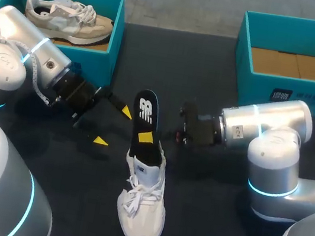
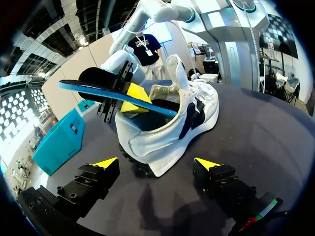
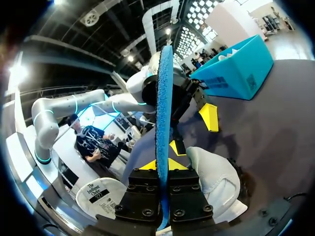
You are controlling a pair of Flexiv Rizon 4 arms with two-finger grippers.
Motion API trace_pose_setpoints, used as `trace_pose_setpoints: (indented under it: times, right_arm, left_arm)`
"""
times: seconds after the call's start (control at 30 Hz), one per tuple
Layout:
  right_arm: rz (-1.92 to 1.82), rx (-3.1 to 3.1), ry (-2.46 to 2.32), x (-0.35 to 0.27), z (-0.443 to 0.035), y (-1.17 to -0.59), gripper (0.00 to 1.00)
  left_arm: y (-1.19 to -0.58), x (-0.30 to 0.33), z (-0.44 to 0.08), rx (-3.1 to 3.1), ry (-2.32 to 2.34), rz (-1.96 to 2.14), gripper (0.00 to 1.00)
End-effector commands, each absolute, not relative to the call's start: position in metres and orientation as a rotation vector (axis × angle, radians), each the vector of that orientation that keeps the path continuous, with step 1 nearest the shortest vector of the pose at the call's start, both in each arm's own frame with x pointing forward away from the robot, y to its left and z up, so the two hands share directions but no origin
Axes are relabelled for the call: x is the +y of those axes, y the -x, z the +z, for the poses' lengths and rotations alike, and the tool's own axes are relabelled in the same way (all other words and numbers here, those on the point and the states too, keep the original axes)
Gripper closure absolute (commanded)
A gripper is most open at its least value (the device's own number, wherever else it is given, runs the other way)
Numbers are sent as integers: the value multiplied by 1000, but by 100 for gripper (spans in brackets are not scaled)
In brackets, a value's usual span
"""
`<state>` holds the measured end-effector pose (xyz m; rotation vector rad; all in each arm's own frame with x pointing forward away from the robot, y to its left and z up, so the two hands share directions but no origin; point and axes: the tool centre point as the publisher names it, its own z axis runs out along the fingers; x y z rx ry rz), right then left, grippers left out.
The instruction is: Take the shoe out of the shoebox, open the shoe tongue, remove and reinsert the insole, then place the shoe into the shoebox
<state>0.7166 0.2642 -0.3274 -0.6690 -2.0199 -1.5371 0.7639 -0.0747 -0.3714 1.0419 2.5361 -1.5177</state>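
Right gripper is clamped on the insole, which sticks out of the white sneaker's heel opening and slants away toward the far boxes. The sneaker sits mid-table between the arms, lengthwise near-to-far, toe toward me. Left gripper is spread wide just beside the heel, gripping nothing.

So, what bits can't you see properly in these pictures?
- Head view: the insole sticking out of the white shoe covers the opening, so its lower end is hidden.
- Right wrist view: the right gripper blocks most of the shoe; only a white bit shows beside it.
- Head view: the left arm covers the near corner of the left shoebox.
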Motion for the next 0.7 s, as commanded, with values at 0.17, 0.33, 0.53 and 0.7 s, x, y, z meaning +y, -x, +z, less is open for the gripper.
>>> trace_pose_setpoints:
  times: [0.17, 0.33, 0.53, 0.7]
  right_arm:
    - [-1535, -2009, 681, 263, -337, -705, 100]
    - [-1527, -2005, 685, 265, -341, -696, 100]
    - [-1524, -1995, 689, 268, -346, -685, 100]
    - [-1524, -1989, 693, 269, -349, -677, 100]
  left_arm:
    - [-764, -74, -371, 2537, -1044, -1516, 0]
    - [-764, -74, -371, 2537, -1044, -1516, 0]
    - [-764, -74, -371, 2537, -1044, -1516, 0]
    - [-764, -74, -371, 2537, -1044, -1516, 0]
